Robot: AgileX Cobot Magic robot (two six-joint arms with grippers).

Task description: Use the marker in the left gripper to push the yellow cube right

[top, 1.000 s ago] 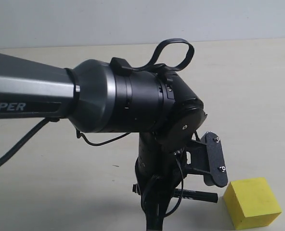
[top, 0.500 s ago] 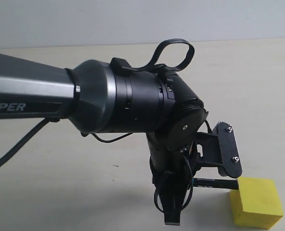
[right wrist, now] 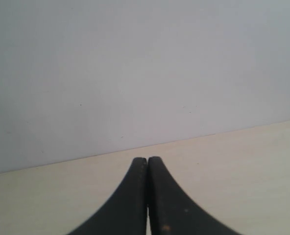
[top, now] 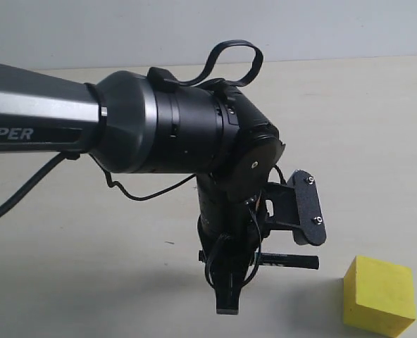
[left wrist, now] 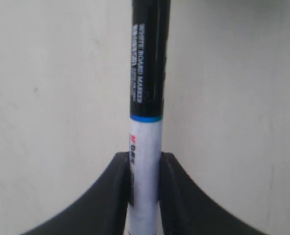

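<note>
In the exterior view my left gripper [top: 228, 299] points down at the table and is shut on the marker [top: 290, 261]. The marker lies level, its black end aimed right at the yellow cube [top: 379, 296]. A short gap of bare table separates that end from the cube's left face. In the left wrist view the black fingers [left wrist: 118, 196] clamp the white barrel of the marker [left wrist: 146, 142] from both sides; the cube is out of that view. The right gripper [right wrist: 147, 159] is shut on nothing, facing a pale wall, and does not appear in the exterior view.
The pale tabletop [top: 363, 141] runs back to a grey wall [top: 194, 28]. The bulky left arm [top: 145, 134] and its cables fill the left and middle of the exterior view. The cube sits close to that view's lower right corner.
The marker pressed against the cube and slid it slightly right, turning it a little. Since half a second ago the left gripper has drawn back left, opening a gap to the cube.
</note>
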